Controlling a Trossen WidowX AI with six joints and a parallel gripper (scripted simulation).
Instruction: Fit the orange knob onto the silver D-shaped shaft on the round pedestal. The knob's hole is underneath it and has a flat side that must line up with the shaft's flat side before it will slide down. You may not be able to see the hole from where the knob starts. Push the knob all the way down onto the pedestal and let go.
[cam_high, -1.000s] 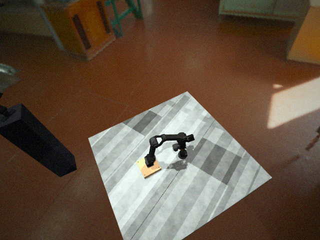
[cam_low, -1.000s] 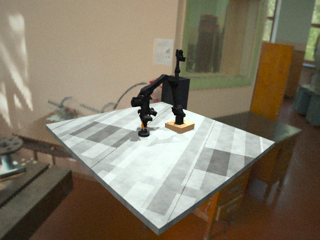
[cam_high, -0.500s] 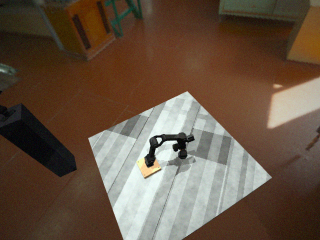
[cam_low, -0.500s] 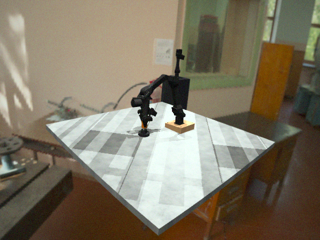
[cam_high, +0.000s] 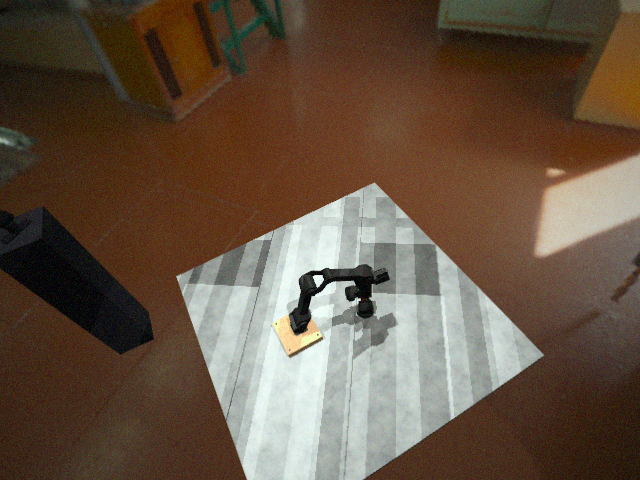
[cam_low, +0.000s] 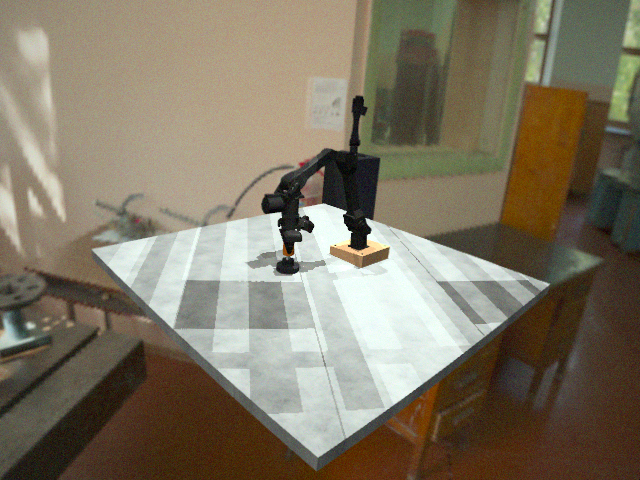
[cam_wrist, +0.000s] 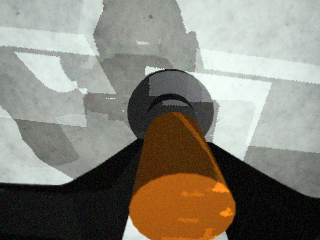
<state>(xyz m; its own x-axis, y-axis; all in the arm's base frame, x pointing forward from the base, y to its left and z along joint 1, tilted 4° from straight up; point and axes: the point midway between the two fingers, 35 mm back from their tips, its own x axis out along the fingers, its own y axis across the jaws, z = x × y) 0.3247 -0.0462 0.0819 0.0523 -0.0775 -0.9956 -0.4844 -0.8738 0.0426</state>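
My gripper (cam_wrist: 174, 146) is shut on the orange knob (cam_wrist: 177, 170), a plain orange cylinder held upright with its lower end pointing down. Straight below it sits the dark round pedestal (cam_wrist: 171, 107). The knob covers the pedestal's middle, so the silver shaft is hidden and I cannot tell whether the knob's end touches it. In the exterior view the knob (cam_low: 285, 252) shows as a small orange strip between the gripper (cam_low: 289, 242) and the pedestal (cam_low: 287, 266). In the top view the gripper (cam_high: 363, 302) hangs over the pedestal (cam_high: 364, 315).
The arm's base stands on a small wooden plate (cam_high: 297, 335) (cam_low: 359, 252) on the grey striped table top. A dark tall block (cam_low: 356, 183) stands behind the table.
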